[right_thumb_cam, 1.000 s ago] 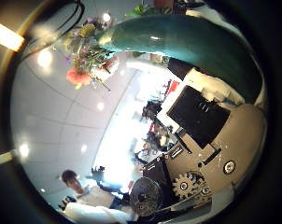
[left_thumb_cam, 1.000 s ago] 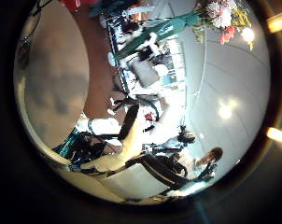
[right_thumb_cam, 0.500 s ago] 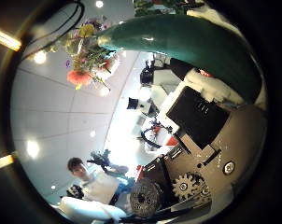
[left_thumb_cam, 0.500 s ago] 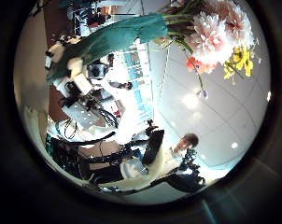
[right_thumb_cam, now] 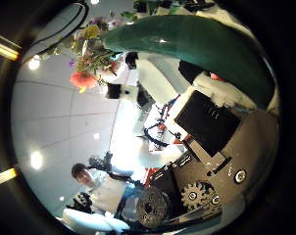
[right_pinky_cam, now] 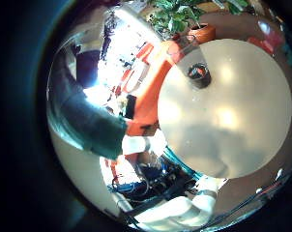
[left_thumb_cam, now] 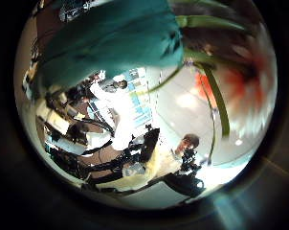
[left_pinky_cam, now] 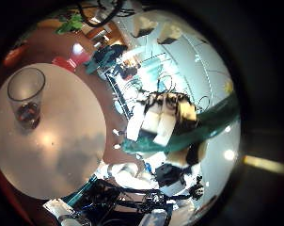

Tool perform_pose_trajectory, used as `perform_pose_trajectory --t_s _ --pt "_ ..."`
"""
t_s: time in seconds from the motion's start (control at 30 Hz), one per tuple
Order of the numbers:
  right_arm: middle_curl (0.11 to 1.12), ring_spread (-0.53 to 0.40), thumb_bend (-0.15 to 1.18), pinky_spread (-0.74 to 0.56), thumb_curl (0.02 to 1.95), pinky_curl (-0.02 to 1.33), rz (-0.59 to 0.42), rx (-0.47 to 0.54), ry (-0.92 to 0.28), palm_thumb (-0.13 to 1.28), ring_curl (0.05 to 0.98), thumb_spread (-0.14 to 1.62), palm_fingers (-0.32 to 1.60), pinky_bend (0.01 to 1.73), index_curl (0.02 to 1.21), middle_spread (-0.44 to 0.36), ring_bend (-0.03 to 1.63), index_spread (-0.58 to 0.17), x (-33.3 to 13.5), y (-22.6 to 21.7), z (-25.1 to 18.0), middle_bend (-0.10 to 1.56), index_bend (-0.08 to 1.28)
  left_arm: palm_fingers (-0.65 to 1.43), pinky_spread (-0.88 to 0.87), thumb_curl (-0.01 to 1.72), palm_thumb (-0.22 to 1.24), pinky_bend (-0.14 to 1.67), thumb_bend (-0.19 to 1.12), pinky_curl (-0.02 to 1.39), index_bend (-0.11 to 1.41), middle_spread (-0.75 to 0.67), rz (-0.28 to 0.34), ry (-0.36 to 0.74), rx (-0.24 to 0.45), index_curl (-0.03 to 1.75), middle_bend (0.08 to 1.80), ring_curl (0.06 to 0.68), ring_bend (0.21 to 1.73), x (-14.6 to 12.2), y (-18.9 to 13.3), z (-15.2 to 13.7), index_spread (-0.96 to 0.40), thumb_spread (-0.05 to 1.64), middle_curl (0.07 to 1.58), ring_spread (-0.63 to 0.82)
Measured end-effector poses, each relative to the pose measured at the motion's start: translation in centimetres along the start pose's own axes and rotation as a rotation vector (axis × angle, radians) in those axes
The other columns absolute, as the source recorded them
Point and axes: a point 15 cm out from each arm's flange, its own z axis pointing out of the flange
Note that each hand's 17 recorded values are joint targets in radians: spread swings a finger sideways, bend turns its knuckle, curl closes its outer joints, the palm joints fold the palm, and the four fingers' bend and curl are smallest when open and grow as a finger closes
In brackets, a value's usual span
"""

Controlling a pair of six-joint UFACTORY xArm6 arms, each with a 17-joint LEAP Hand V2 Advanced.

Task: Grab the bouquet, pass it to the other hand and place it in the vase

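While the bouquet [right_thumb_cam: 177, 44] sat in the right hand [right_thumb_cam: 202, 147], its teal wrap close over the left palm camera | step: handover, judged | next: left hand must close on the wrap | vase [left_pinky_cam: 26, 94] stood near the worktop [right_pinky_cam: 233, 116] edge | left fingers unseen, state untellable.

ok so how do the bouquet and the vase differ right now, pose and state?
The vase stands upright on the round table; the bouquet is up off the table. The vase is see-through and holds no stems; the bouquet is an opaque wrap with flowers at one end. The vase shows small, far from both palms; the bouquet fills much of the left thumb side view, so it is close. Shared: both sides' palm views show each.
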Motion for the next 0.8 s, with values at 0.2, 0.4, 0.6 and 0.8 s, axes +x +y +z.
perform_pose_trajectory --t_s 0.2,0.4,0.6,0.8 --pt "0.83 -0.188 0.07 -0.21 1.46 0.95 0.026 -0.019 0.034 1.11 0.697 0.79 1.13 1.22 0.90 -0.137 1.48 -0.224 1.2 0.0 0.6 1.37 1.20 0.62 0.29 0.36 0.35 0.23 -0.01 0.30 0.18 0.15 -0.007 0.046 -0.013 0.35 0.58 0.197 0.59 0.6 -0.2 1.3 0.07 0.94 0.49 0.28" --pt "0.83 -0.189 0.04 -0.21 1.47 0.96 0.049 -0.008 0.088 1.08 0.700 0.79 1.12 1.22 0.90 -0.138 1.48 -0.224 2.8 -0.6 0.8 1.37 1.20 1.35 -0.19 0.47 0.79 0.85 0.16 0.53 0.29 -0.15 -0.084 0.170 0.010 0.40 0.82 0.393 1.13 1.4 -0.6 2.1 -0.15 0.96 0.68 -0.26" --pt "0.81 -0.196 -0.07 -0.24 1.34 0.93 0.128 0.012 0.084 0.85 0.680 0.84 1.07 1.19 0.89 -0.149 1.43 -0.232 5.0 0.0 0.9 1.30 1.15 1.24 -0.37 0.57 0.97 1.14 0.22 0.70 0.67 -0.32 -0.057 0.211 0.128 0.60 1.04 0.501 1.36 2.1 -2.0 1.6 -0.38 0.98 0.82 -0.38" --pt "0.74 -0.248 -0.04 -0.41 1.08 0.82 0.212 0.070 0.081 0.76 0.614 0.94 0.70 1.13 0.80 -0.192 1.31 -0.302 7.6 0.8 0.0 1.10 0.79 1.11 -0.45 0.65 1.02 1.23 0.22 0.79 0.83 -0.40 0.020 0.153 0.161 0.76 1.16 0.543 1.47 4.3 -3.5 0.4 -0.51 1.01 0.88 -0.40"
